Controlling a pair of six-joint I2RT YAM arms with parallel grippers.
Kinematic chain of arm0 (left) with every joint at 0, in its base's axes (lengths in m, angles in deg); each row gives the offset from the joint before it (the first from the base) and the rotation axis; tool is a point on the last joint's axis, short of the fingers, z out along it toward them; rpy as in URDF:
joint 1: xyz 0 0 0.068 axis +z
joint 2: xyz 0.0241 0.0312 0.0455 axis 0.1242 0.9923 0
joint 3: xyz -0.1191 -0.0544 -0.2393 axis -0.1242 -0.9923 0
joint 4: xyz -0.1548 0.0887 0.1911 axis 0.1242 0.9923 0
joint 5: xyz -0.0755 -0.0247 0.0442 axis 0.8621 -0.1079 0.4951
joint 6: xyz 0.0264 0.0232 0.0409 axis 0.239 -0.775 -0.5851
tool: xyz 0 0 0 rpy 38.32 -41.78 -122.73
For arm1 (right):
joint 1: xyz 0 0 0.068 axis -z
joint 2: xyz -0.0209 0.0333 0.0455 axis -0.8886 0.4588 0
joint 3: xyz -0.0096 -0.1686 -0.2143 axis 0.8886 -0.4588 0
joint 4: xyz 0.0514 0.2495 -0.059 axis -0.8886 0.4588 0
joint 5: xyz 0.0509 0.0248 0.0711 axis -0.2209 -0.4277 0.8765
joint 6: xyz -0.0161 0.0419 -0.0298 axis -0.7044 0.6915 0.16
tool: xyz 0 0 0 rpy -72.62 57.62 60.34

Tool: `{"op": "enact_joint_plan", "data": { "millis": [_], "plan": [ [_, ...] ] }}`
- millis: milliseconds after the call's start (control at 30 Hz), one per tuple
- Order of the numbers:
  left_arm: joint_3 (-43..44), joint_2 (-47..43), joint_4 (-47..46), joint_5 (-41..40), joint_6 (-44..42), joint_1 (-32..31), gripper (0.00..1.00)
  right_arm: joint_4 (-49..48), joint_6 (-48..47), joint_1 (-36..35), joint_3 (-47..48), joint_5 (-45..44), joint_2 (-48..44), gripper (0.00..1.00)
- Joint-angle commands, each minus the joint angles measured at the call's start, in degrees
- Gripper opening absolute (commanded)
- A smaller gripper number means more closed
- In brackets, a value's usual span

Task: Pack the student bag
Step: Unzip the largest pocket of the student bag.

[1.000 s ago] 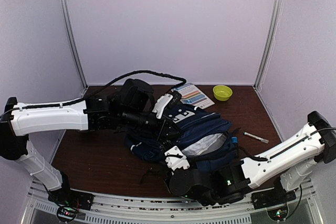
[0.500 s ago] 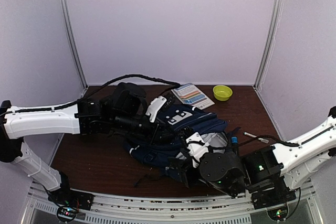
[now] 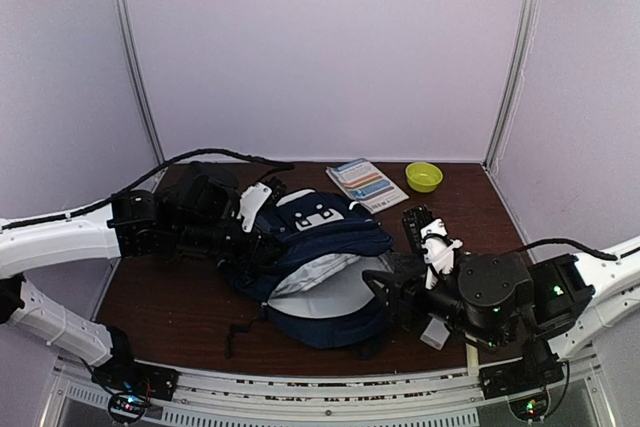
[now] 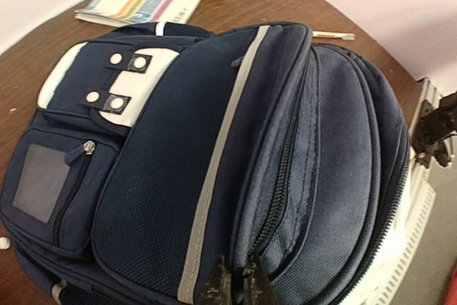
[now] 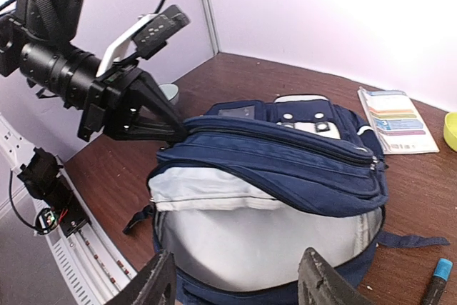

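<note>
Student bag lies on the brown table, its main compartment gaping so the pale lining shows. At the bag's left side the left gripper is pinched tight on the upper flap, apparently right by the zip, though the close view is blurred. At the bag's right side the right gripper faces the opening, fingers spread wide, holding nothing. Beyond the bag lie a striped booklet and a green bowl.

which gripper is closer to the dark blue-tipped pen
Right. The dark blue-tipped pen lies beside the right gripper, by the open mouth of the navy fabric backpack; the left gripper pinches its opposite side.
</note>
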Motion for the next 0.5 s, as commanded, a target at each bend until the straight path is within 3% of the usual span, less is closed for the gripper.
{"op": "enact_joint_plan", "data": {
  "millis": [0, 300, 467],
  "plan": [
    [-0.7, -4.3, 1.7, -6.9, -1.3, 1.6, 0.0, 1.2, 1.1, 2.5, -2.3, -3.3, -1.9, 0.6],
    [-4.8, -7.3, 5.5, -7.6, -1.8, 2.4, 0.0, 1.8, 6.5, 10.1, -5.6, -3.6, -4.1, 0.64],
    [-8.5, -8.0, 4.0, -4.2, -1.4, 2.4, 0.0, 2.0, 9.1, 17.6, -5.9, 1.4, -2.8, 0.64]
  ]
}}
